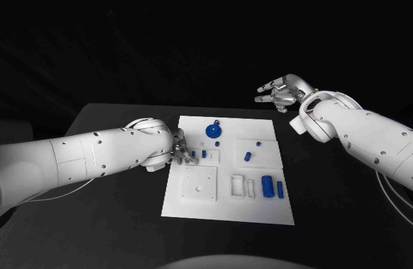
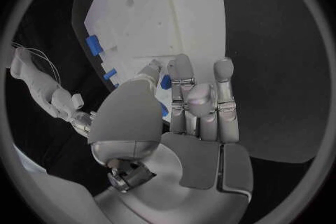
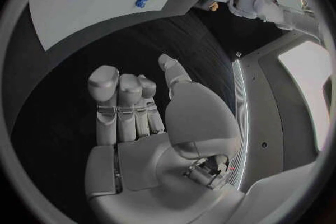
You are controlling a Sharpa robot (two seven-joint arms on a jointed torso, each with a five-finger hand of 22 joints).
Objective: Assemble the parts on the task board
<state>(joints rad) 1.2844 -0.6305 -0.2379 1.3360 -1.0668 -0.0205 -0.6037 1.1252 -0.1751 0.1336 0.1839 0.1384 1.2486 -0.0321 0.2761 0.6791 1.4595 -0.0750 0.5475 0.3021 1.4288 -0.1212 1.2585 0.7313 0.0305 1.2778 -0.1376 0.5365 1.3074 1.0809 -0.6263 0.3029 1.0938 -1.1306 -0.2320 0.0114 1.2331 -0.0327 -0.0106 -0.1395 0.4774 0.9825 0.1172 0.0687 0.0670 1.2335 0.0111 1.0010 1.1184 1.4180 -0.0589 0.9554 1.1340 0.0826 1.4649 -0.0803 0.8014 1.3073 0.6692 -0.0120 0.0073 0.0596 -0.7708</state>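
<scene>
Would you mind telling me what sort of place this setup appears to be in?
Probably a robotics lab test bench: a black table holding a white task board with small blue parts, in dark surroundings.

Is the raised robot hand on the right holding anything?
No. The right robot hand is empty, raised off the task board; its fingers hold nothing.

A black table (image 1: 112, 221) stands in a dark room, with blackness beyond its far edge.
</scene>
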